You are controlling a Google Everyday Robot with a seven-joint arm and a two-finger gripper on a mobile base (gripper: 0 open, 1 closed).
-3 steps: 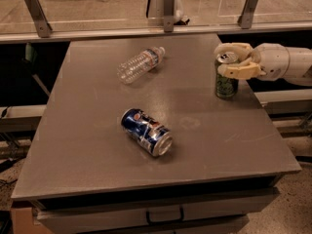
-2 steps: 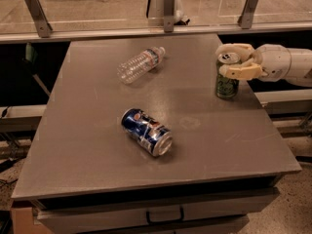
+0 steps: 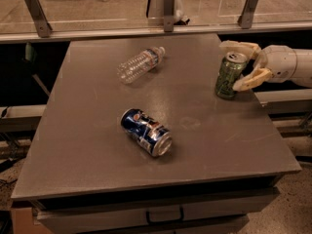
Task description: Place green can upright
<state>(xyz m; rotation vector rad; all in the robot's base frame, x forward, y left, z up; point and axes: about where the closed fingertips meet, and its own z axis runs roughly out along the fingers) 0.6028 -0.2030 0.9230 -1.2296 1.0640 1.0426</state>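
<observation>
So from where I'm sitting at the controls: the green can [image 3: 225, 78] is standing upright on the counter [image 3: 87, 150], way over by the right edge, toward the far corner. Silver top faces up, and the body looks a bit dented.

The hand [image 3: 230, 66] comes in from the right side, and its two pale fingers are spread apart with the can between them. One finger [image 3: 240, 47] sits up behind the can's top rim, the other [image 3: 252, 78] runs low along the can's right side, with its tip just beside the can wall. I can't tell for sure whether either finger is actually touching the metal, but it doesn't look like a squeeze, more like a loose bracket around it.

Other stuff on the counter: a blue can [image 3: 146, 131] lying on its side near the middle, well apart from the green one, and a clear plastic bottle [image 3: 140, 64] also lying down, further back and left of centre. There's a drawer [image 3: 156, 213] under the front edge.
</observation>
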